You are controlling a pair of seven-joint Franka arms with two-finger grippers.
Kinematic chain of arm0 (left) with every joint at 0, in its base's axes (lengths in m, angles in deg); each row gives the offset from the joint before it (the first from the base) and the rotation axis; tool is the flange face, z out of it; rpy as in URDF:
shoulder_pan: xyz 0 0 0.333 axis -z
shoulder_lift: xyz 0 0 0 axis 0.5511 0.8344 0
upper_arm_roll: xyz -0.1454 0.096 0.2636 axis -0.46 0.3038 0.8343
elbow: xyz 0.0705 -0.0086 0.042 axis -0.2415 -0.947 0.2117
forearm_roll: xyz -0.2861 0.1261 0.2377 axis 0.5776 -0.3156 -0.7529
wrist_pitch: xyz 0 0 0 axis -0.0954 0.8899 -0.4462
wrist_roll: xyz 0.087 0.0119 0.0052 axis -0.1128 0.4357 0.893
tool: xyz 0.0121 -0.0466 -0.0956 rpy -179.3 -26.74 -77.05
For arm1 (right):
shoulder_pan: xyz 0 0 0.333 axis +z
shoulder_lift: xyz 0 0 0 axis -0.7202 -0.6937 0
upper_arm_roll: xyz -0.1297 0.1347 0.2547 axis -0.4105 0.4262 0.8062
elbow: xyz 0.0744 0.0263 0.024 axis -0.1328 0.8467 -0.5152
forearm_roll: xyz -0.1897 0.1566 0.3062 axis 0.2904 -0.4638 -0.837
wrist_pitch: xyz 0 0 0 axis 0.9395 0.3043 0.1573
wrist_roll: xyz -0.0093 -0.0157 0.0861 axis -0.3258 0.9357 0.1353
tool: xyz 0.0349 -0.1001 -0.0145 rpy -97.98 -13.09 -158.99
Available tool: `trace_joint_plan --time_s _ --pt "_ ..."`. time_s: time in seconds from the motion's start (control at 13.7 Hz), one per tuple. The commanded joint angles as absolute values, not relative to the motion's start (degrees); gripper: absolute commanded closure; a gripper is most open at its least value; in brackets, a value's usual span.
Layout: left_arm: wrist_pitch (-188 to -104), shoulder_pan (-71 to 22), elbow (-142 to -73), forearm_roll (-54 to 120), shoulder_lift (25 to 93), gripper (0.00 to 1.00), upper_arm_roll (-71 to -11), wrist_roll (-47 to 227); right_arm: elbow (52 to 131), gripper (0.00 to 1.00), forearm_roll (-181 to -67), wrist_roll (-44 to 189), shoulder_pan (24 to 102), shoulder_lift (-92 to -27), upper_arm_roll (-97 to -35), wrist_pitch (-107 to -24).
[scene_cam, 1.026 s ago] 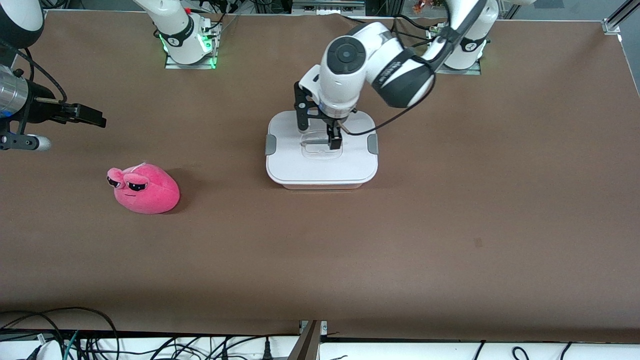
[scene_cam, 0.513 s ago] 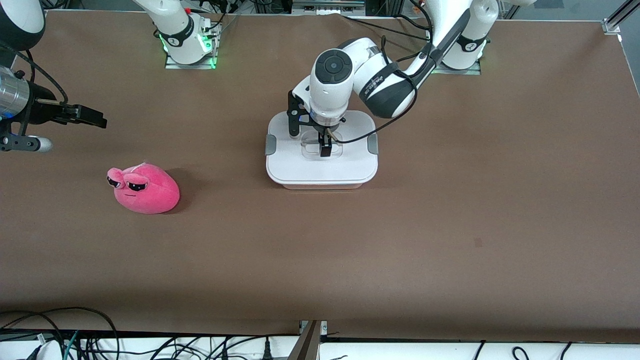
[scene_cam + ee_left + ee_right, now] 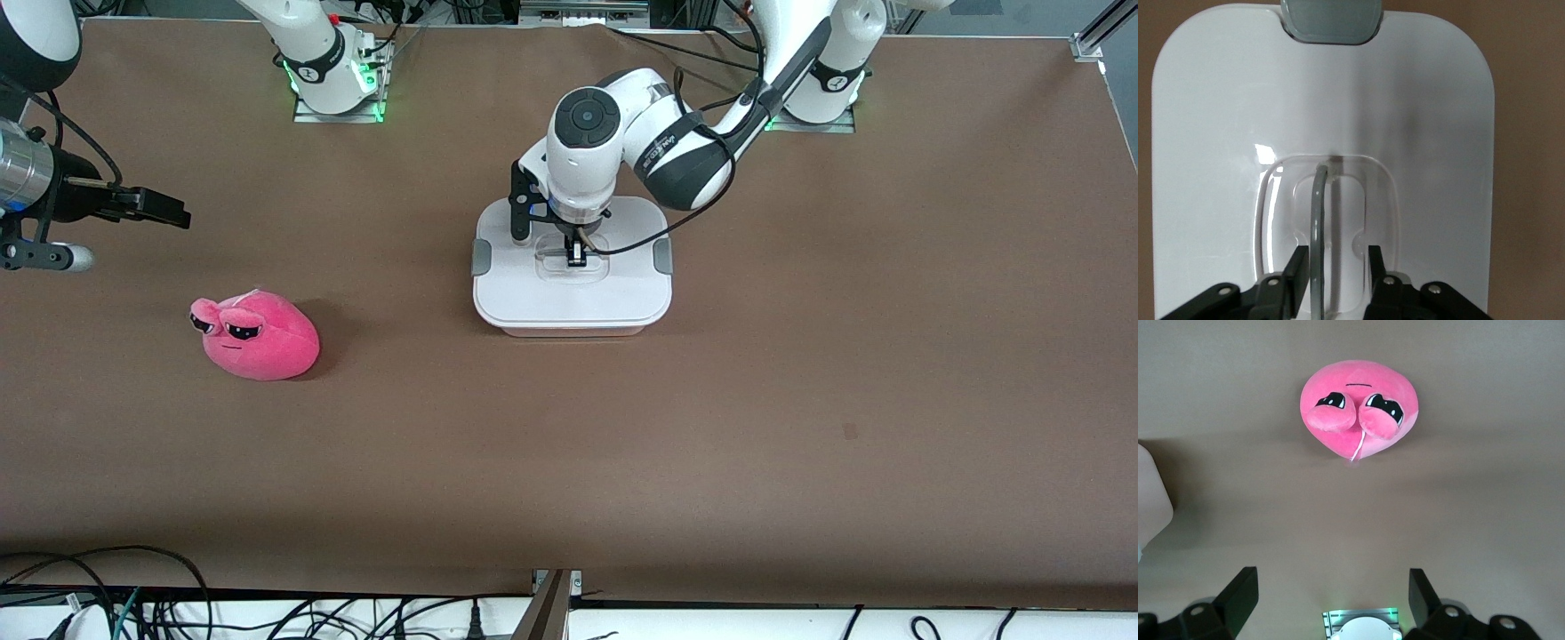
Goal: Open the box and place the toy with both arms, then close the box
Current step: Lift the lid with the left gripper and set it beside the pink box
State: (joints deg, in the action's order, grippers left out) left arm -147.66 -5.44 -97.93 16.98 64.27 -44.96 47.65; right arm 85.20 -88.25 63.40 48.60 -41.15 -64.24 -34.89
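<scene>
Two white robot arms with dark grey joint bands stand at the brown counter (image 3: pixel 800 400). Front view: the left arm reaches from its base down over the rounded-rectangular translucent pale pink plastic box (image 3: pixel 572 330), wrist vertical, and its black two-finger left end effector (image 3: pixel 576 256) sits in the clear recessed handle (image 3: pixel 572 260) of the white lid (image 3: pixel 569 293), which lies shut on the box with a grey side clip (image 3: pixel 481 257) at each end. The right arm waits toward its own end of the counter, forearm level, its right end effector (image 3: pixel 164 208) up over bare counter. The small hot-pink plush toy (image 3: pixel 256 337) with black sunglasses-like lids lies on the counter toward the right arm's end, well apart from the box and nearer the front camera than it.

Left wrist view: the two black fingers (image 3: pixel 1295 267) of the left end effector (image 3: pixel 1335 267) straddle the grey-clear handle bar (image 3: pixel 1318 227), partly closed, one finger just beside the bar and the other a little apart from it; contact cannot be told. One grey clip (image 3: pixel 1331 20) shows at the lid's edge.

Right wrist view: the right end effector (image 3: pixel 1331 590) stands wide open with nothing between its fingers (image 3: pixel 1241 590); the toy (image 3: pixel 1359 407) lies on the counter ahead of it, and a corner of the box (image 3: pixel 1151 500) shows at the frame's edge.
</scene>
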Motion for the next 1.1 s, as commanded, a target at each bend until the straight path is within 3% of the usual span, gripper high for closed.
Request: trace_joint_plan --time_s 0.0,0.29,0.59,0.81,1.03 --pt "-146.91 -4.79 -96.30 15.47 64.66 1.00 -44.65 46.97 85.03 0.00 -87.29 62.64 47.92 -41.02 -63.53 -34.92" --pt "-144.29 -5.06 -95.95 15.74 62.29 1.00 -44.91 46.44 85.03 0.00 -87.20 62.64 47.92 -41.11 -63.53 -35.18" --pt "-131.48 -7.16 -90.87 16.53 58.59 1.00 -44.82 44.61 84.94 0.00 -87.29 62.64 47.92 -41.11 -63.53 -35.27" --pt "-119.61 -12.94 -85.06 16.53 58.59 1.00 -44.91 38.29 84.86 0.00 -87.46 63.34 47.66 -41.63 -63.88 -35.53" --pt "-114.49 -21.03 -83.64 16.53 57.46 1.00 -45.00 29.77 83.11 0.00 -87.03 63.52 48.00 -45.40 -64.67 -35.44"
